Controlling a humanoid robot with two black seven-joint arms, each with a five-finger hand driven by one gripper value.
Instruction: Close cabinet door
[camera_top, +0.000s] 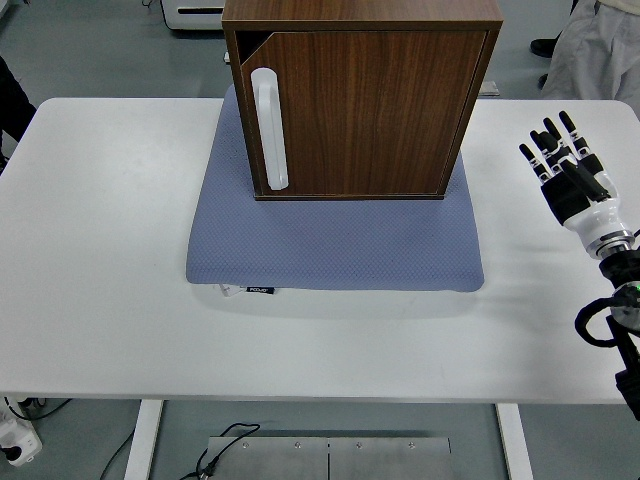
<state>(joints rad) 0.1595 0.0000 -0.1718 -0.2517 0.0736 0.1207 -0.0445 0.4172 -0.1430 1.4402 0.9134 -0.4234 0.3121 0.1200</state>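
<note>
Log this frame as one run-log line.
task: close door | door: nearly shut | right hand: open, off cabinet, over table | left: unseen

Dark walnut-grain cabinet (365, 95), white handle (270, 128); blue-grey dotted-weave mat (335, 245); white table (110, 250); black-and-white right hand (568, 175).
</note>
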